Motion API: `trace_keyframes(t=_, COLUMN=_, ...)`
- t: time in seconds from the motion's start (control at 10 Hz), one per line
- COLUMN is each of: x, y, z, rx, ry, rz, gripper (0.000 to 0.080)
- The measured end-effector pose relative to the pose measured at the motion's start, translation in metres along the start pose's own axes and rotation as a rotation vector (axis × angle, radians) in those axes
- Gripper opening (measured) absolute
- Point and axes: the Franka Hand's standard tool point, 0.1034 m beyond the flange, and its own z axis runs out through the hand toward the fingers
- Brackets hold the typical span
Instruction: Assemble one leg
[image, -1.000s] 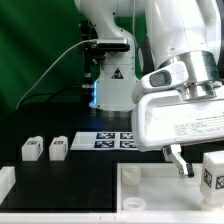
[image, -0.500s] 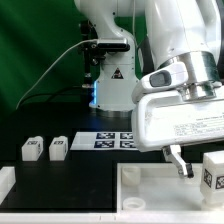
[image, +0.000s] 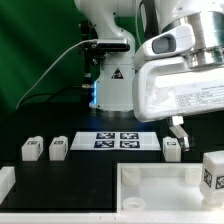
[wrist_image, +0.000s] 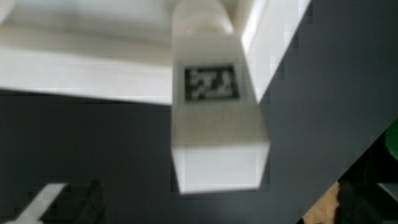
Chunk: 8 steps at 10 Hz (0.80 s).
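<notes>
Nearest, 6 o'clock in the exterior view: rimmed white panel (image: 150, 190), round white sockets seen in its corners, with one leg (image: 213, 170) upright at 4 o'clock, presumably staged for fitting. Next, 3 o'clock: my gripper (image: 181, 135) hung just above a second leg (image: 172, 148); it was open and held nothing. Farthest: marker board (image: 118, 140); two more legs (image: 58, 148) at 9 o'clock.

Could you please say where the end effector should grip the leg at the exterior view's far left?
Take the far-left leg by its two flat, parallel sides, probably from above: it sits low on the table, with a gap to the neighbouring leg.
</notes>
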Motion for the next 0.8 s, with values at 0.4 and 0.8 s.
trace_keyframes(t=0.4, x=0.004, y=-0.006, z=0.018, rx=0.067, ry=-0.374, rz=0.061, gripper=0.0649)
trace_keyframes(t=0.8, x=-0.018, y=-0.012, z=0.039, rx=0.085, ry=-0.448, rz=0.047, gripper=0.0649)
